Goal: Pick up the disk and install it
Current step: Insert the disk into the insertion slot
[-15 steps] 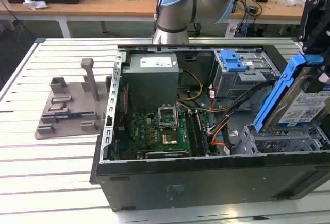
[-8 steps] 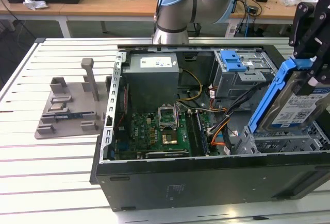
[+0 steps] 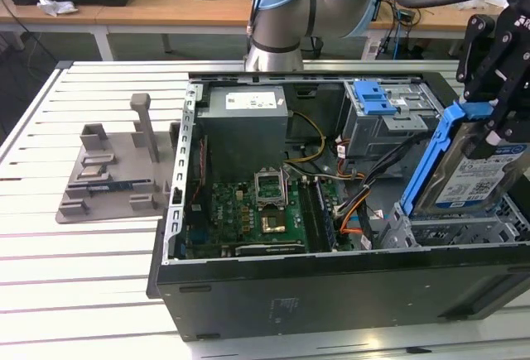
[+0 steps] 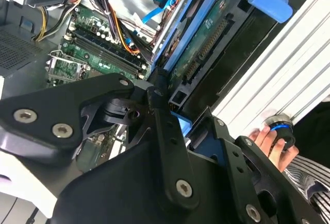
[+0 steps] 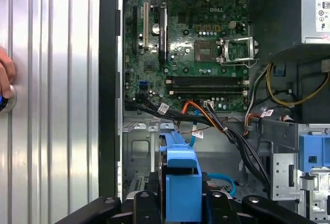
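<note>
In the exterior view, the disk, a silver drive with a white-and-blue label in a blue carrier bracket, hangs tilted over the metal drive bay at the right end of the open computer case. My gripper is shut on the carrier's upper end. In the second wrist view the disk's green circuit underside faces the camera, held by the black gripper. In the first wrist view the blue carrier sits between the fingers of the gripper, above the bay floor.
Inside the case lie the motherboard, the grey power supply box, a cable bundle and a blue latch. A grey fixture stands on the slatted table at the exterior view's left. A person's hand rests beside the case.
</note>
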You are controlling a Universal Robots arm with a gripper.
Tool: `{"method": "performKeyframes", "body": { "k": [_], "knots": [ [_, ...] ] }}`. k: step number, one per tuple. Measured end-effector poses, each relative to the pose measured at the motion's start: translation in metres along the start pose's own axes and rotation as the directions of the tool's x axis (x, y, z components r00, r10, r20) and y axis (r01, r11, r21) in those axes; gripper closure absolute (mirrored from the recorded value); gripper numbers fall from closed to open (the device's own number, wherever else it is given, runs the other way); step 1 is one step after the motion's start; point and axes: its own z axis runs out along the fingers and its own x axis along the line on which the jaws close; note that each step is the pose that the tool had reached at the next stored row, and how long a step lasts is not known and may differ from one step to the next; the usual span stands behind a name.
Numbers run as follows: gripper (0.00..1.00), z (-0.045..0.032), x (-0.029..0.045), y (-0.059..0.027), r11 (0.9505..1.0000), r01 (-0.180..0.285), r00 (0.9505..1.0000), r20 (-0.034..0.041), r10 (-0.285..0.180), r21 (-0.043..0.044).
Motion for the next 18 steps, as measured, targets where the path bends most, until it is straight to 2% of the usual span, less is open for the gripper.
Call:
{"method": "performKeyframes", "body": {
  "k": [2,5,6,12,18],
  "knots": [
    [0.64,-0.0001,0.0008,0.0024,1.0000,0.000,1.0000,0.0005,0.000,0.0051],
    [0.64,-0.0004,0.0010,0.0031,1.0000,0.000,1.0000,-0.0081,0.000,0.0074],
    [0.64,0.0004,0.0010,0.0031,1.0000,0.000,1.0000,-0.0085,0.000,0.0074],
    [0.64,0.0159,0.0012,0.0023,1.0000,-0.001,1.0000,-0.0085,0.001,0.0021],
    [0.64,0.0238,0.0013,0.0021,1.0000,-0.001,1.0000,-0.0087,0.001,0.0020]
  ]
}}
